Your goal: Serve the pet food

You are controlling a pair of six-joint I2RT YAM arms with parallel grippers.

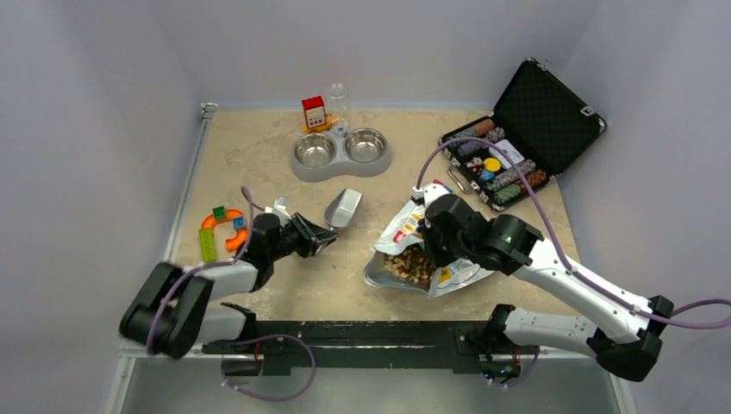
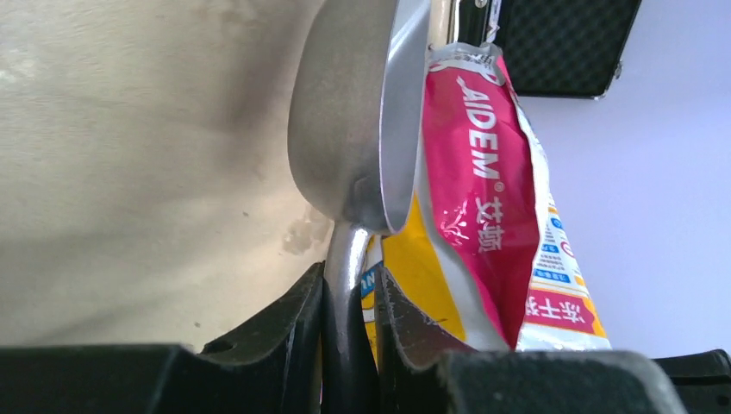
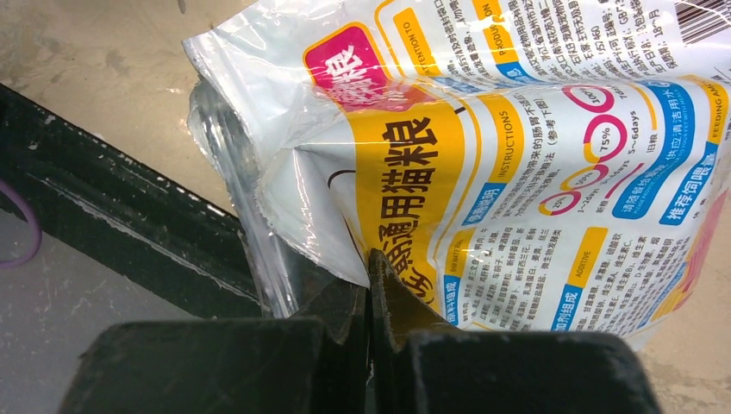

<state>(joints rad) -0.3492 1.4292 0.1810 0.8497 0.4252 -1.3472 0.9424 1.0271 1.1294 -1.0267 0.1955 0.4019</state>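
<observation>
The small brown dry kibble pellets lie heaped in the open mouth of the white-and-yellow printed foil bag, right of centre on the beige table. The right gripper has its fingers pressed together on the bag's edge. Just left of the bag, the left gripper pinches the handle of the silver metal scoop. The grey twin-bowl feeder stands farther back.

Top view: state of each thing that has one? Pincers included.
Scoop: held by its handle, no food in it.
Bag: open at the mouth.
Pet food: in the bag's mouth, not served.
Bowls: both empty.
Case: open, lid up.
Left pincer: shut on the scoop's handle.
Right pincer: shut on the bag's edge.
</observation>
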